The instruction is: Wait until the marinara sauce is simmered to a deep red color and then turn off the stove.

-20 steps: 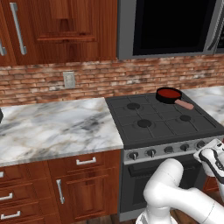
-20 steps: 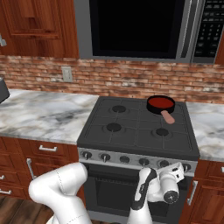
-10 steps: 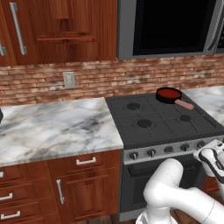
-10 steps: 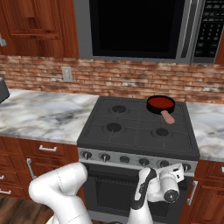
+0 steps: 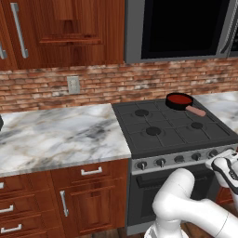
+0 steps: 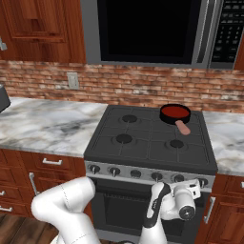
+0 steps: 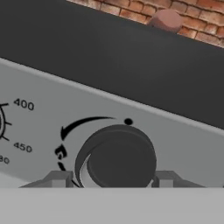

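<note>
— Marinara sauce [image 6: 175, 112] is what we look at first: a flat red disc filling the small dark pan [image 5: 179, 101] on the far right burner of the stove [image 6: 147, 143], close to the brick wall [image 5: 93, 83].

— Agreed. We see the pan's reddish-brown handle [image 6: 182, 127] pointing toward the front of the range, over the grate. In the hand view its rounded end [image 7: 165, 19] pokes up above the black stove top, against the bricks.

— And the knobs?

— We count a row of small dark ones along the steel front strip [image 6: 143, 172]. The gripper [image 7: 113, 178] sits at the right end of that row, and in the hand view one dark round knob [image 7: 119, 158] lies right between its two finger tips [image 7: 59, 178], one tip on each side.

— So we call it clamped on that knob?

— No, the fingers stand open around it. Printed beside the knob we read a curved arrow, a dot and a small flame mark, with oven numbers further left.

— Around the stove?

— We have the marble counter [image 5: 56, 135] on the left, wood cabinets [image 5: 69, 200] below it, a wall outlet [image 5: 73, 84] and the microwave [image 6: 147, 31] above.
</note>
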You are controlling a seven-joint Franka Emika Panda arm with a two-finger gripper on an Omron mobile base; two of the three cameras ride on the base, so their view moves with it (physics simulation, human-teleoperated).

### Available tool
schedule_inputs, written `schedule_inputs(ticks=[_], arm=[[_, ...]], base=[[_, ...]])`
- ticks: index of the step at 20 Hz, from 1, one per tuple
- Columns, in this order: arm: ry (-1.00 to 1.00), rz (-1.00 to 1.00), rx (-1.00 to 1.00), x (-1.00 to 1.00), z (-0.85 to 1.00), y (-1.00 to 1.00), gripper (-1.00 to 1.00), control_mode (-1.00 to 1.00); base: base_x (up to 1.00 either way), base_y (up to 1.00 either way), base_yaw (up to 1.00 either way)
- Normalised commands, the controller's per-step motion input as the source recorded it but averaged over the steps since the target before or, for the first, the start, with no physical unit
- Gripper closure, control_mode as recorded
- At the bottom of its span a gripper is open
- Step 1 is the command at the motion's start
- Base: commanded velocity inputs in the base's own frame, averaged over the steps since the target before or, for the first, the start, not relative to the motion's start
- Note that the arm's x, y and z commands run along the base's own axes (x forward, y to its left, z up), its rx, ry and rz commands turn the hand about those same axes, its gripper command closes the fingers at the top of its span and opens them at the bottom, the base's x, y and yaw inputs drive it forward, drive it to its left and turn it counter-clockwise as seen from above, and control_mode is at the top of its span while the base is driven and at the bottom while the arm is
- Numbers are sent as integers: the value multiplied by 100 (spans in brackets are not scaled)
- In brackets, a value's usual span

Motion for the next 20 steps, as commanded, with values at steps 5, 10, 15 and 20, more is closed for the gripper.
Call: schedule_inputs(ticks=[5,10,15,20], arm=[[0,-7,13,-4,-9,-4,100,-100],[0,-6,13,-2,-5,-3,100,-100],[0,-6,14,0,-3,-6,100,-100],[0,-6,15,-3,-5,-7,100,-100]], base=[[0,0,0],[0,0,0],[0,0,0],[0,0,0]])
